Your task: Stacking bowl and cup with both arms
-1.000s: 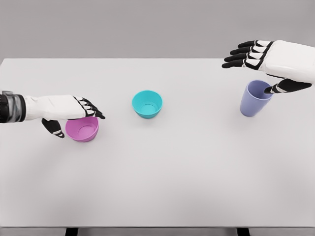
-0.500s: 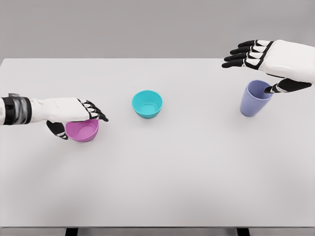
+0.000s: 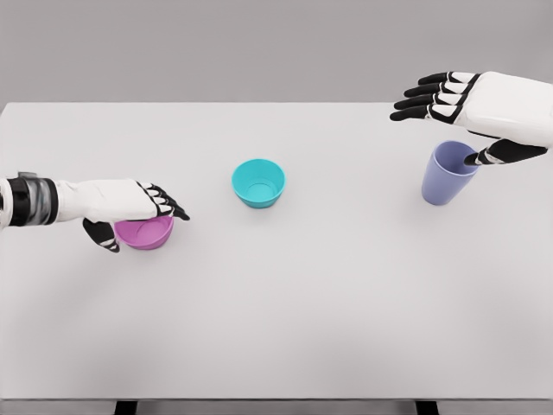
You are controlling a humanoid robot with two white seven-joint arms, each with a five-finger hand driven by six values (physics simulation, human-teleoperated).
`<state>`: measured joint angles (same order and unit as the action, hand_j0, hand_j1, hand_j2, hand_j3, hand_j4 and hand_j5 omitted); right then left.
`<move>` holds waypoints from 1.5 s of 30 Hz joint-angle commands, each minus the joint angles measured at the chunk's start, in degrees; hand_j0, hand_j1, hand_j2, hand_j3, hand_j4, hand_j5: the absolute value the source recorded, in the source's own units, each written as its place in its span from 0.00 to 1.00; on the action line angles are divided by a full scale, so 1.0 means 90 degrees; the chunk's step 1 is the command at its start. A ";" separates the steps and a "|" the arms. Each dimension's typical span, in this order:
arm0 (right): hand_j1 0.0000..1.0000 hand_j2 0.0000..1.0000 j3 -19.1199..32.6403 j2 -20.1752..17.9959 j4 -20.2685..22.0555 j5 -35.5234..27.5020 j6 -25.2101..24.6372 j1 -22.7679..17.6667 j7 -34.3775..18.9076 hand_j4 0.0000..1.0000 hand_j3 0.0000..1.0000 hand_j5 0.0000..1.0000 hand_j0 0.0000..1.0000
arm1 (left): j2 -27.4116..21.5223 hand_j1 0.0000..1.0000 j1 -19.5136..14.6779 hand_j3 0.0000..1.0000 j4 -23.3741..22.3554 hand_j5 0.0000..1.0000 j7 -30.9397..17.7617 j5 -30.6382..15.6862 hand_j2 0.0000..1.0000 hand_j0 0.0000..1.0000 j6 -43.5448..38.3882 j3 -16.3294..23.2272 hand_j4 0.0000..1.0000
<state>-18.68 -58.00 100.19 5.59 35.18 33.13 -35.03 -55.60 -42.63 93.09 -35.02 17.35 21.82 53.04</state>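
On the counter [image 3: 276,328]: two bowls, one pink bowl [image 3: 147,233] and one teal bowl [image 3: 258,182]; one lavender cup [image 3: 447,175]; two robot hands, the left hand [image 3: 130,206] and the right hand [image 3: 471,104]

Left hand [image 3: 130,206] covers pink bowl [image 3: 145,232]; right hand [image 3: 467,104] hovers over purple cup [image 3: 448,173].

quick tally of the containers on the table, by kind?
Bowls: 2, the pink bowl under the left hand and the teal bowl mid-table.
Cups: 1, the lavender cup at the right hand.
Total: 3
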 commanded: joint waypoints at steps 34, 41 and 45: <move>1.00 1.00 0.0006 -0.0001 0.0000 -0.0026 -0.0020 0.0000 0.0004 1.00 1.00 1.00 1.00 | 0.0231 1.00 -0.0010 1.00 -0.0422 1.00 0.0002 -0.0004 1.00 1.00 0.0056 -0.0034 1.00; 1.00 1.00 0.0006 -0.0001 0.0000 -0.0036 -0.0020 0.0000 0.0004 1.00 1.00 1.00 1.00 | 0.0289 1.00 -0.0010 1.00 -0.0441 1.00 0.0002 0.0123 1.00 1.00 0.0046 -0.0034 1.00; 1.00 1.00 0.0006 -0.0011 0.0000 -0.0036 -0.0020 -0.0010 0.0004 1.00 1.00 1.00 1.00 | 0.0328 0.93 0.0000 0.93 -0.0441 0.93 0.0002 0.0123 0.93 0.93 0.0046 -0.0024 0.93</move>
<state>-18.65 -58.02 100.19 5.60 35.18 33.05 -35.03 -52.72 -42.71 89.13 -35.02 18.51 22.30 52.82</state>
